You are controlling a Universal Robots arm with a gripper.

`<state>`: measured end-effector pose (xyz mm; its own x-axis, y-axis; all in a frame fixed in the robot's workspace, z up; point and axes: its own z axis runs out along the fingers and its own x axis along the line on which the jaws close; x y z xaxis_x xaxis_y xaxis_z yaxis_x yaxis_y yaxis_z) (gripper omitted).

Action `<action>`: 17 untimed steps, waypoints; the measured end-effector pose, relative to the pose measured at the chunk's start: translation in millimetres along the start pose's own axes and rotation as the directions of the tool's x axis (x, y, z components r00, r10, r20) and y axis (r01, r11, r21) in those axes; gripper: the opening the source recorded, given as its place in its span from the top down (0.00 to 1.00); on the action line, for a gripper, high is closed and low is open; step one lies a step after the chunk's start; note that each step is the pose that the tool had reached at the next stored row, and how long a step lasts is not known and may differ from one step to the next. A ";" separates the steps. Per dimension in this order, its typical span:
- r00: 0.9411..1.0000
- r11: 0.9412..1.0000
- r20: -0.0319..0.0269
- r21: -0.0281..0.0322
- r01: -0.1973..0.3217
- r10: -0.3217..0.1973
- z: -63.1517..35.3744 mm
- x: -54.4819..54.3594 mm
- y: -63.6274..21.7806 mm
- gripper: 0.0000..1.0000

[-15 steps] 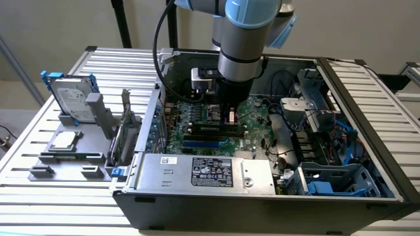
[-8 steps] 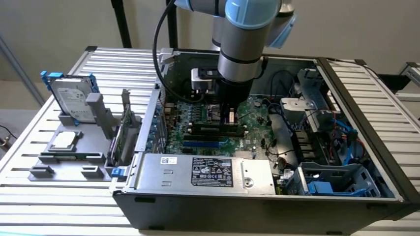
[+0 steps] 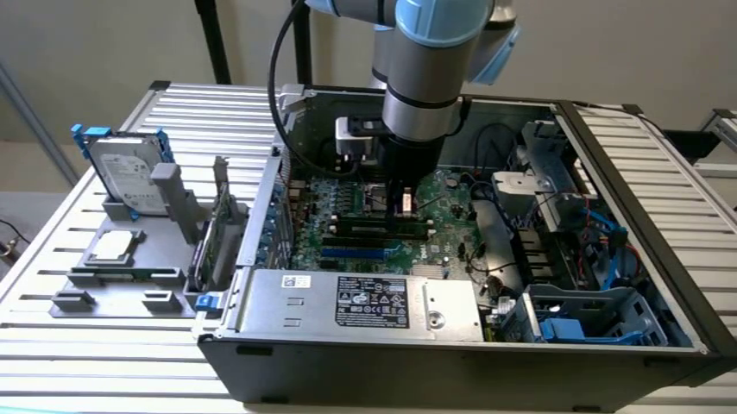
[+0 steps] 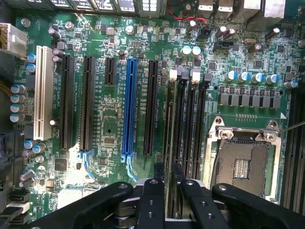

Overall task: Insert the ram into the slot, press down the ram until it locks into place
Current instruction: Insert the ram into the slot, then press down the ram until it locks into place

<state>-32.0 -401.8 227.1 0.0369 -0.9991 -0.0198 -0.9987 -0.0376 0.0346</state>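
Gripper (image 4: 168, 168) clamped on the ram (image 4: 169, 138), stick held edge-on. Lined up along the slot (image 4: 174, 78) farthest from the processor socket (image 4: 243, 162), in the black bank just beside that socket. Can't tell if latched.

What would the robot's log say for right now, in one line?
gripper: low over the black slots | beside: silver processor socket | ram: cannot tell if held or seated
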 end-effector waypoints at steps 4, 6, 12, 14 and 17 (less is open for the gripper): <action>1.000 1.000 0.000 -0.001 0.000 0.000 -8.7 -0.3 2.9 0.78; 1.000 1.000 0.000 -0.002 0.000 0.000 -15.6 -0.4 4.7 0.78; 1.000 1.000 0.000 -0.001 -0.001 0.001 -23.0 -0.9 11.5 0.90; 1.000 1.000 0.000 -0.001 -0.001 0.001 -23.0 -0.9 11.5 0.90; 1.000 1.000 0.000 -0.001 -0.001 0.001 -23.0 -0.8 11.5 0.90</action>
<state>-42.7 -401.8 250.5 0.0360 -0.9992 -0.0200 -0.9987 -0.0367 0.0355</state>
